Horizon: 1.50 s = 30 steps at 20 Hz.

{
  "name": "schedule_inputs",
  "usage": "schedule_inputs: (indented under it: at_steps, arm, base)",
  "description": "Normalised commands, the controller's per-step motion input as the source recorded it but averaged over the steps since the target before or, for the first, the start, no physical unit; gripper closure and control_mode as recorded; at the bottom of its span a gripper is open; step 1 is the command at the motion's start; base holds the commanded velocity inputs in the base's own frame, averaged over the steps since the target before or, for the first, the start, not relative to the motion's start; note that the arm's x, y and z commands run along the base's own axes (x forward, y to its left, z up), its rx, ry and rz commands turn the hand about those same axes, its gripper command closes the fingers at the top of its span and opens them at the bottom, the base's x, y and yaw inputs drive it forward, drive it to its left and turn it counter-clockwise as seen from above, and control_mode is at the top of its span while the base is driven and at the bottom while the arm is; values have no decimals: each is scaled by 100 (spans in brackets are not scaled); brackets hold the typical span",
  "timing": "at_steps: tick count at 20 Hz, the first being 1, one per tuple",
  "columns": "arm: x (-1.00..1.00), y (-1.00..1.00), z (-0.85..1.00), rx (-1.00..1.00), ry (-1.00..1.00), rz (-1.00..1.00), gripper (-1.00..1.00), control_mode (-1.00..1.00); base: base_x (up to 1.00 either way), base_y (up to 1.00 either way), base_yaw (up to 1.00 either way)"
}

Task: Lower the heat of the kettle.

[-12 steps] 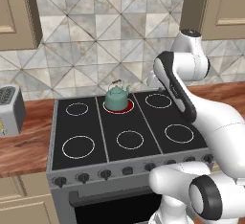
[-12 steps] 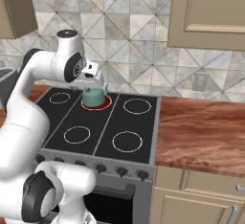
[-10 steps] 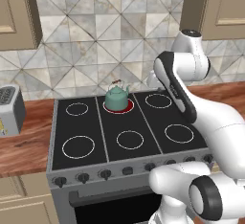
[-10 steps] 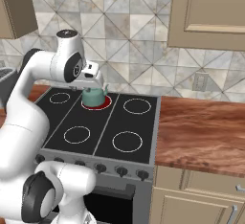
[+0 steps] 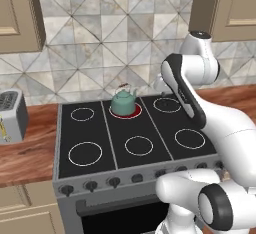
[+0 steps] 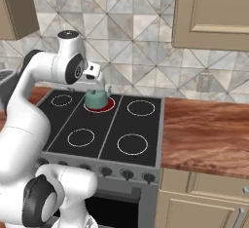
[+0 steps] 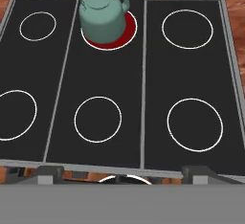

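The small teal kettle (image 5: 123, 102) stands upright on the stove's back middle burner (image 5: 133, 112), which glows red. From the other side, the kettle (image 6: 96, 97) sits just below my raised hand. My gripper (image 6: 100, 82) hangs above the stove, near the kettle and a little in front of it. In the hand view the kettle (image 7: 102, 18) is at the top, far from the fingertips (image 7: 48, 172). My gripper (image 7: 123, 173) is open, its tips wide apart with nothing between them. A row of dark knobs (image 5: 90, 185) lines the stove's front panel.
Five other burners (image 7: 97, 118) are dark with white rings. A white-grey toaster (image 5: 10, 115) stands on the wooden counter left of the stove. Wooden counter (image 6: 204, 127) stretches to the right, with a wall outlet (image 6: 206, 82) above it. Cabinets hang overhead.
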Motion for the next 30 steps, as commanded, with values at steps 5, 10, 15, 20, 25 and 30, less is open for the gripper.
schedule_inputs:
  at_steps: [5,10,15,20,25,30]
  arm:
    - [0,0,0,0,0,0,-100,100]
    - [0,0,0,0,0,0,-100,100]
    - [0,0,0,0,0,0,-100,100]
    - [0,0,0,0,0,0,-100,100]
    - [0,0,0,0,0,0,-100,100]
    - [0,0,0,0,0,0,-100,100]
  base:
    - [0,60,-8]
    - [0,58,-7]
    - [0,51,-4]
    - [4,38,0]
    - [19,6,3]
    - [19,1,7]
